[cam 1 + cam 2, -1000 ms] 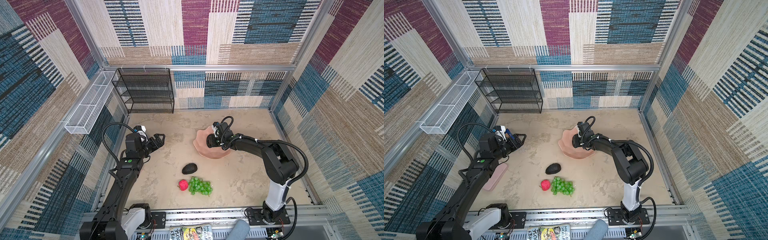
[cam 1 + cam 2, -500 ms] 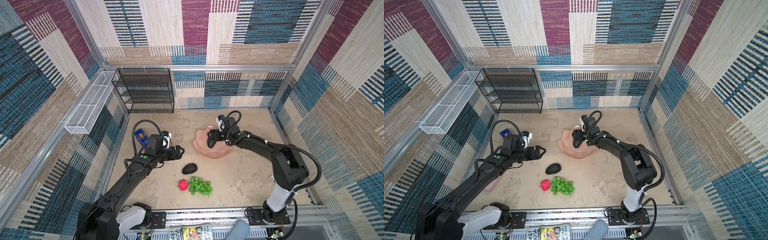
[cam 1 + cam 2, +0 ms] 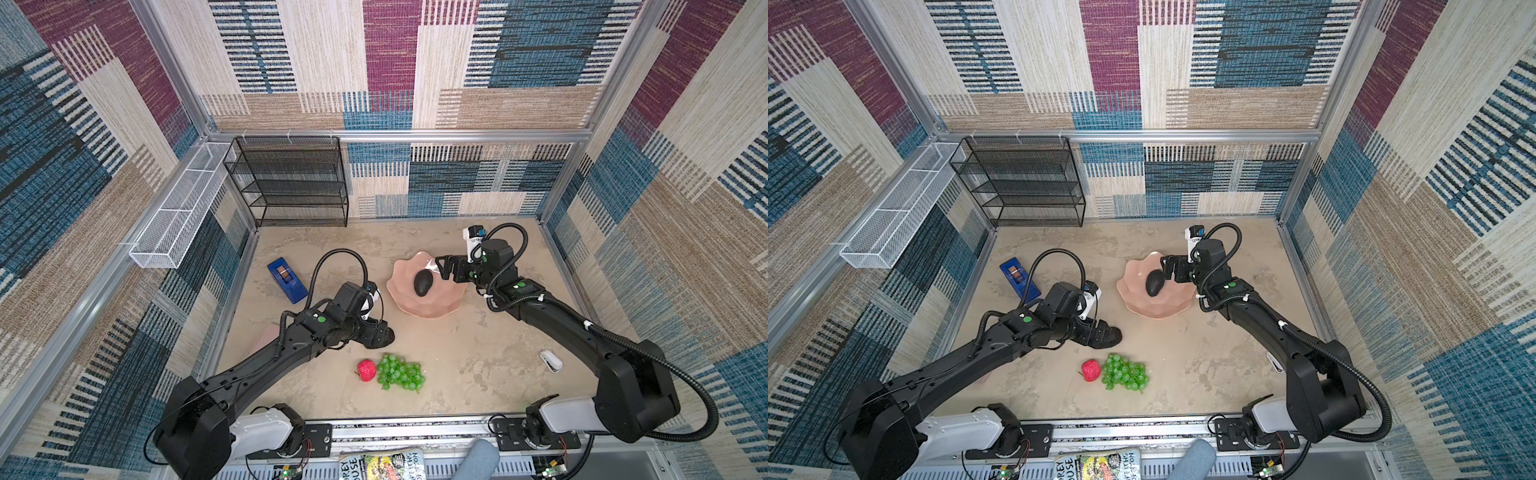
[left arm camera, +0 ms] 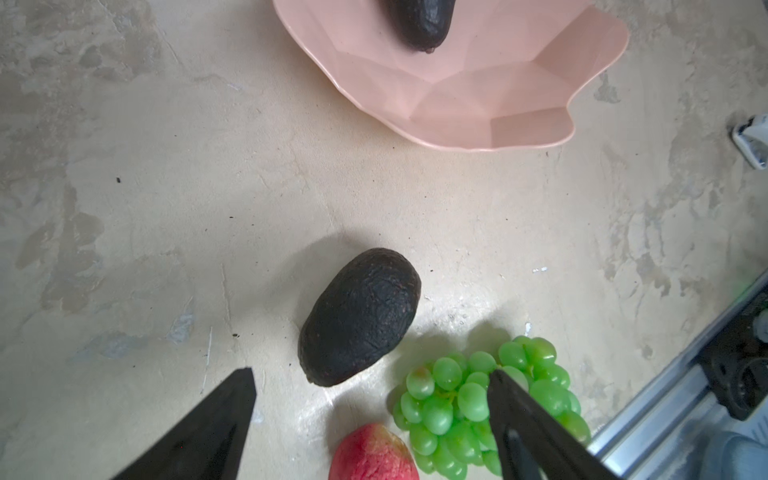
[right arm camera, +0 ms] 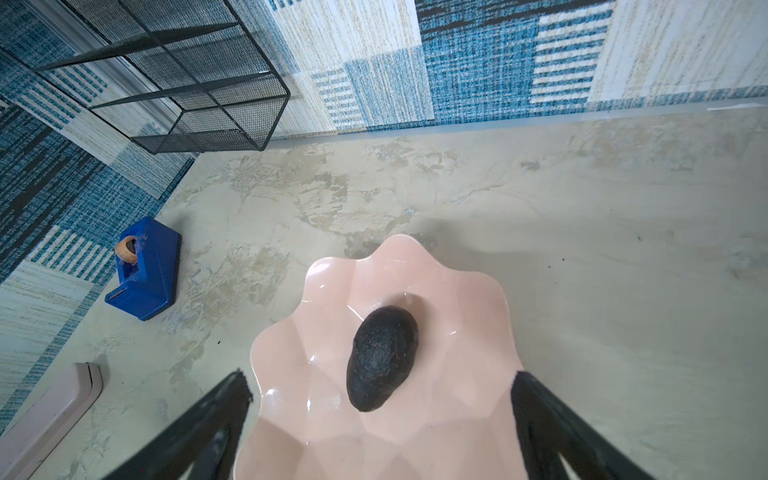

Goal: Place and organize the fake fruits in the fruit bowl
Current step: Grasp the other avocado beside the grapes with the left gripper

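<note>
While one avocado [image 5: 382,357] lies free in the bowl [image 5: 469,291], the right gripper [image 5: 380,378] hangs over it, jaws apart — the left gripper [image 4: 372,372], jaws apart too, hovers by the second avocado [image 4: 359,318], just beside grapes [image 4: 449,395] and apple [image 4: 372,453] on the table [image 4: 166,166].
</note>
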You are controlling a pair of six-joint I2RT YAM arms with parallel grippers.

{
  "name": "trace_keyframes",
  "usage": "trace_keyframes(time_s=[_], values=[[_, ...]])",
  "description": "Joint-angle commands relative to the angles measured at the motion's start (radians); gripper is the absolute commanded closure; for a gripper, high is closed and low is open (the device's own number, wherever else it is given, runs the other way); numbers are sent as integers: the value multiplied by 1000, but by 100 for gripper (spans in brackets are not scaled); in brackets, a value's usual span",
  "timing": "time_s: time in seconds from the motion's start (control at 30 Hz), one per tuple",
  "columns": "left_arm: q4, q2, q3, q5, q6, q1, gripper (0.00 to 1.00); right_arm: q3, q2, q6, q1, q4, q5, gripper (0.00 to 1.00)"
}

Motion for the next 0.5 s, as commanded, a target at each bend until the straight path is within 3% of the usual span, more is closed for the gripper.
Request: trace_keyframes(time_s=[0.0, 0.47], values=[[-23, 44, 28, -53, 66, -28, 10, -12, -24, 6, -2, 59, 5, 0], [-12, 291, 79, -74, 55, -51, 13, -64, -81, 1, -21, 69, 10, 0]])
